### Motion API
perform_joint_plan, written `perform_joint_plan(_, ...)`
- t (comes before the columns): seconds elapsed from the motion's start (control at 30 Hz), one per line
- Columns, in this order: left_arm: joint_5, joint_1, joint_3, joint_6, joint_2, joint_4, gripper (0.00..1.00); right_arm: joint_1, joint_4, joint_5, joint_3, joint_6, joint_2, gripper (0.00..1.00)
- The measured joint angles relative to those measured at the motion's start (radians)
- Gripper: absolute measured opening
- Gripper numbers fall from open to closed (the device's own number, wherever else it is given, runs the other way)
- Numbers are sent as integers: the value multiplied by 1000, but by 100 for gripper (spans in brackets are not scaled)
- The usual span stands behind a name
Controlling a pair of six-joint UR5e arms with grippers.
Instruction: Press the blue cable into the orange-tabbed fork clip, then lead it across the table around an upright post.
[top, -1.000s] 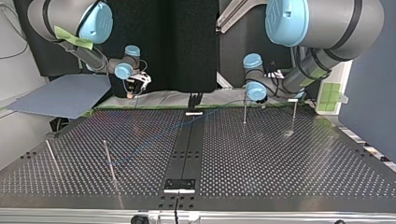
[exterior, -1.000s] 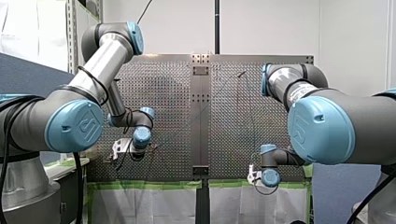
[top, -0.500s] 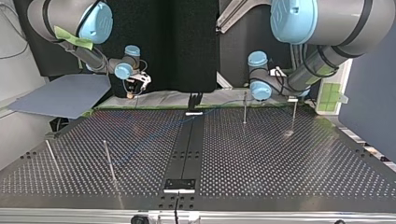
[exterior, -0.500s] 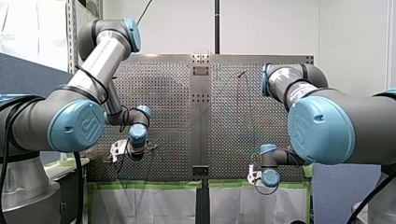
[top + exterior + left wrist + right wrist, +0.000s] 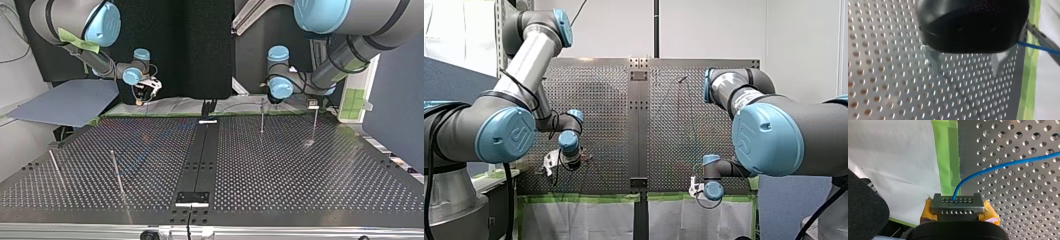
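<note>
With right gripper clamped on cable, held its end anchored, probably for routing; held left gripper spread, empty, just beside it, likely ready to grab.

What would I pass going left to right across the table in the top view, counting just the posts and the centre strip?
First the far-left post, second post, dark centre strip, third post, far-right post.
</note>
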State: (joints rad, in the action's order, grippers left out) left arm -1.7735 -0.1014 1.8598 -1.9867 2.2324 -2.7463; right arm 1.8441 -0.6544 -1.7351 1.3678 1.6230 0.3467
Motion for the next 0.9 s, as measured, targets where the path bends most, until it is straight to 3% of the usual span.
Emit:
perform_joint_plan(0.33,10,-22,93,-48,-78,-19,100,0,1,1,0,0,0,0)
perform_joint_plan(0.67,14,-38,173,-54,-156,-13,100,-1,0,0,0,0,0,0)
perform_joint_plan(0.9,44,-86,187,-48,-215,-6,100,0,1,2,0,1,0,0)
